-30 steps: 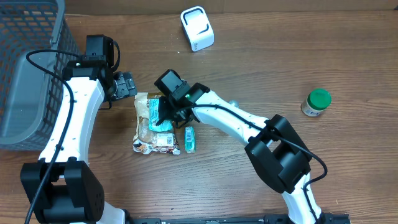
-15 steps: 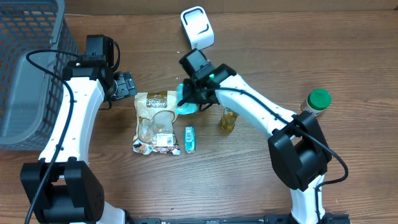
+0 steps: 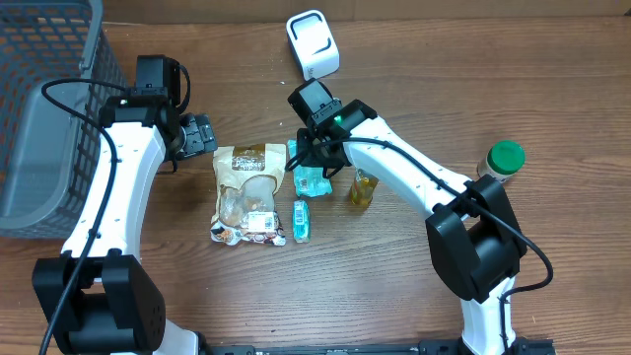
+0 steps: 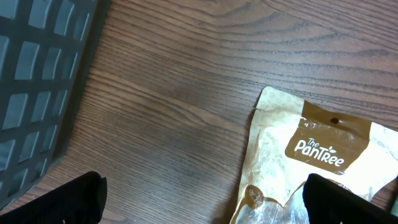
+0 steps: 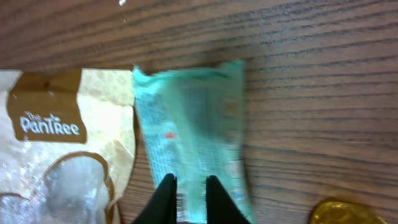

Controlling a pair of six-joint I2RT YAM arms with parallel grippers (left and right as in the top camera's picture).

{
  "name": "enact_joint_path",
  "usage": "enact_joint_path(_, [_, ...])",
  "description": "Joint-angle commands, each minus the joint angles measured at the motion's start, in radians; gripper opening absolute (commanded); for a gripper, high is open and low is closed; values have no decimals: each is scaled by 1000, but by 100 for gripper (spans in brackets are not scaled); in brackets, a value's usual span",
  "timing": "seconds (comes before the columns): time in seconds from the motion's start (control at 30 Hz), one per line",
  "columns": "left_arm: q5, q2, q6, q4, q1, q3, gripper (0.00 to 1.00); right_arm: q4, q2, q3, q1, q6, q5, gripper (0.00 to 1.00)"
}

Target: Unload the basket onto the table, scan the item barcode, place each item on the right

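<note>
Right claw [image 3: 314, 156] is low over the desk [image 3: 414, 79], tips nearly together [image 5: 190, 183] with a thin strip of the teal packet [image 3: 315, 183] between them. Can't tell whether it pinches the packet or just brackets it. Left claw [image 3: 202, 133] is wide open and holds nothing; in the left wrist view its dark tips sit in the two bottom corners [image 4: 208, 199].

Teal packet [image 5: 193, 137] lies on the desk, mid-desk, under the right claw.
- Long axis: runs top to bottom in the overhead view, roughly along the line from the white scanner [image 3: 313, 44] toward the robot's side. In the right wrist view it leans a little, with the far end up-left and the near end at the claw tips.
- Look: mint-green crinkled wrapper with a jagged far edge, small pale print and a tiny red spot. It is blurred, and no barcode is readable.
- Left long edge runs along the right edge of the tan PanTree pouch [image 3: 246, 192]; touching or slightly overlapping, can't tell.

The pouch [image 5: 56, 155] lies flat with its brown logo band at the far end [image 4: 317, 149]. A small teal bar [image 3: 302, 220] lies just beside the pouch's lower right edge. A yellow bottle [image 3: 363, 187] stands near the packet's right side, apart from it; only its gold top [image 5: 339, 211] shows in the right wrist view. A green-lidded jar [image 3: 501, 163] stands well apart at the right. A grey basket [image 3: 49, 99] sits at the desk's left edge [image 4: 37, 81].
</note>
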Motion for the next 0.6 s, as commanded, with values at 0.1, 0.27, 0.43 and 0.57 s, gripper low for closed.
enact_joint_path(0.1, [-3,-4,19,2,-1,14,99,-26,-31,27,8,-6,16,25])
enact_joint_path(0.27, [-3,-4,19,2,-1,14,100,-40,-31,27,8,-13,14,30])
enact_joint_path(0.43, [-3,-4,19,2,-1,14,100,-41,-31,27,9,-80,11,30])
enact_joint_path(0.57, [-3,-4,19,2,-1,14,100,-39,-23,27,20,-119,11,30])
